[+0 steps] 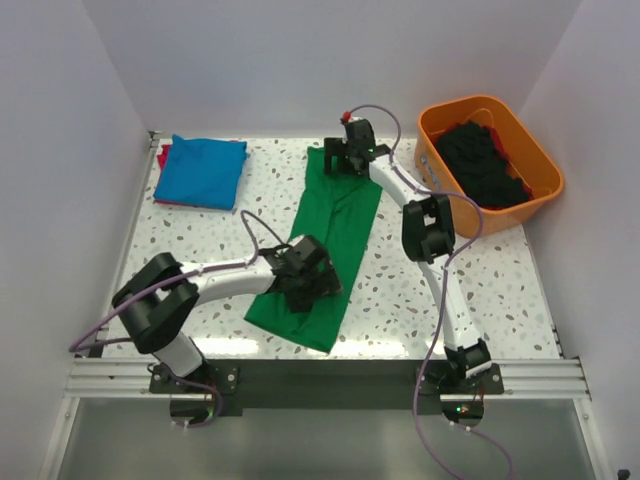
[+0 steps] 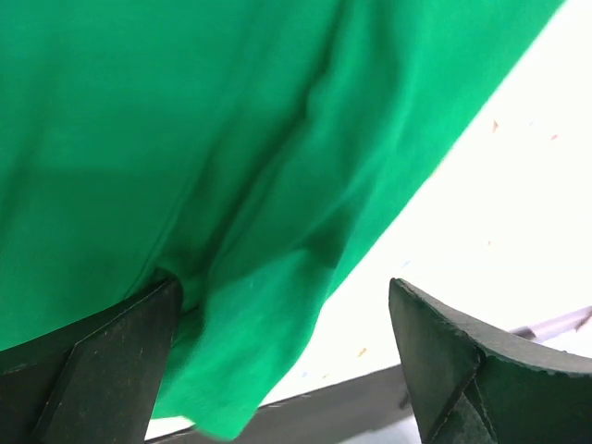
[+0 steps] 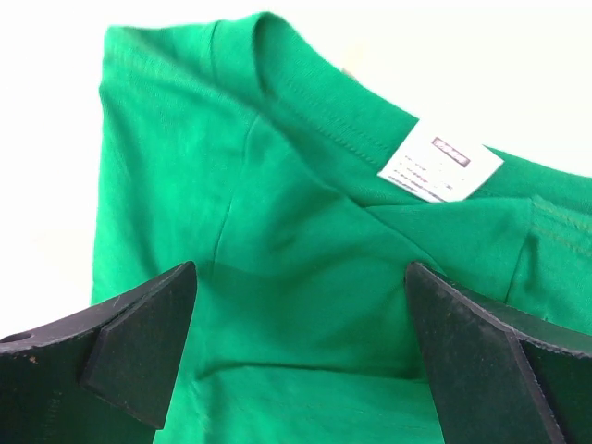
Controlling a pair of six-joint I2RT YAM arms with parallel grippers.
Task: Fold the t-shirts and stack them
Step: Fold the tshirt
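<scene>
A bright green t-shirt (image 1: 335, 235) lies folded into a long strip down the middle of the table. My left gripper (image 1: 305, 290) is open over its near end, with the cloth edge (image 2: 259, 305) between the spread fingers. My right gripper (image 1: 345, 160) is open over the far collar end, just above the cloth (image 3: 305, 277), near the white label (image 3: 439, 162). A folded blue t-shirt (image 1: 203, 170) lies on a red one (image 1: 161, 160) at the far left. Black and red t-shirts (image 1: 480, 160) lie in the tub.
An orange plastic tub (image 1: 535, 150) stands at the far right corner. The speckled table (image 1: 400, 290) ends in a metal rail (image 1: 330, 380) at the near edge. White walls close in on the left, far and right sides.
</scene>
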